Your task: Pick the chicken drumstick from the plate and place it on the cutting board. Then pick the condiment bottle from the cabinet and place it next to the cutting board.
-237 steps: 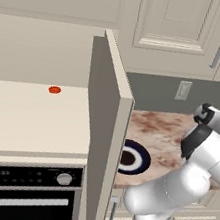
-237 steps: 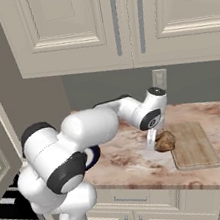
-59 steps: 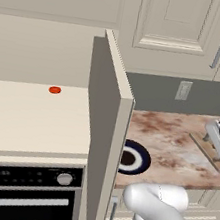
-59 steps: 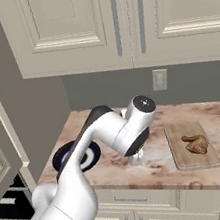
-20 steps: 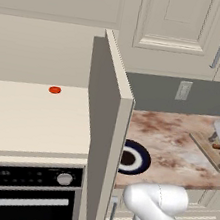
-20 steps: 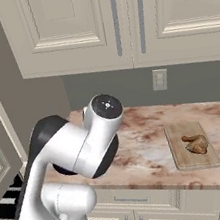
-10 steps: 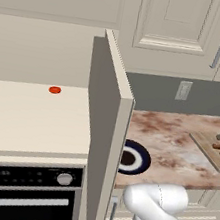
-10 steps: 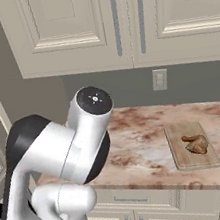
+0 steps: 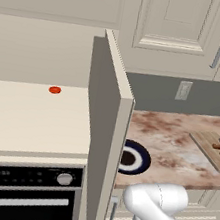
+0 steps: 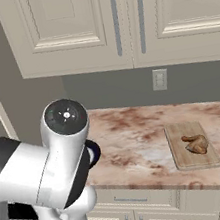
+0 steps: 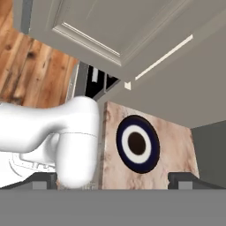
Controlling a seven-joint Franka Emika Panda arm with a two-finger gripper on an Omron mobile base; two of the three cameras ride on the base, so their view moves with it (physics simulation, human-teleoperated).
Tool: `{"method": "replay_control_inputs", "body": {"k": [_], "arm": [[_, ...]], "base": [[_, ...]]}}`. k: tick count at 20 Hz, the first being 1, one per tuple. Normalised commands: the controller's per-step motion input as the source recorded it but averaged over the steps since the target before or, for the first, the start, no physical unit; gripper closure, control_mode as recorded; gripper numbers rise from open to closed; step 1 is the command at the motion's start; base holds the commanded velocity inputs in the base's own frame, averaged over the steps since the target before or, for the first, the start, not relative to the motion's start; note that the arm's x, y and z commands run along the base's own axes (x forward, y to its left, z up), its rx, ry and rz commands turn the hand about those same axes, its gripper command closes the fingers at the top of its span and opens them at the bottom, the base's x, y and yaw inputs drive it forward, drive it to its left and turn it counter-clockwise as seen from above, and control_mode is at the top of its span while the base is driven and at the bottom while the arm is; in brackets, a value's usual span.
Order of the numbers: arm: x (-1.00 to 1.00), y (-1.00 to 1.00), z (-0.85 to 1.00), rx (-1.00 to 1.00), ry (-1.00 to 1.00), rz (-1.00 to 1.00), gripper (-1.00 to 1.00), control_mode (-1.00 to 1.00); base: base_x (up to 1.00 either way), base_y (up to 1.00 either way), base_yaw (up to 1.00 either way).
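The tall cream-beige cabinet (image 9: pixel 34 119), with its panelled door (image 9: pixel 103 131) standing open edge-on at centre frame, occupies the left half of the left base view; a small red disc (image 9: pixel 55 89) lies on its plain cream shelf at upper left. The pink-brown marbled countertop (image 10: pixel 138 143) spans the middle of the right base view. On it, at right of centre, lies the flat rectangular light tan wooden cutting board (image 10: pixel 191 145), and the small golden-brown chicken drumstick (image 10: pixel 195 143) rests on that board, so the first placement appears complete. The round plate with dark navy rim, white ring and brown centre (image 11: pixel 137 144) sits bare at centre of the hand view. The gripper (image 11: pixel 113 180) has its jaws spread wide with nothing between them; its dark fingertips (image 11: pixel 184 180) show at the lower edge. The small dark brown condiment bottle cannot be located on the visible shelf. It is judged light, rigid and smooth-sided, likely slippery; take hold across the body below the narrow neck, not at the cap.
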Motion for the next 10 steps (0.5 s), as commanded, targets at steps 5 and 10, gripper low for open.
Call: {"method": "replay_control_inputs", "body": {"k": [5, 10], "arm": [[-0.23, 0.25, 0.08, 0.0, -0.12, -0.08, -1.0, -1.0], [-0.13, 0.1, 0.0, 0.0, -0.14, -0.04, -1.0, -1.0]], "base": [[0.0, 0.0, 0.0], [0.0, 0.0, 0.0]]}}
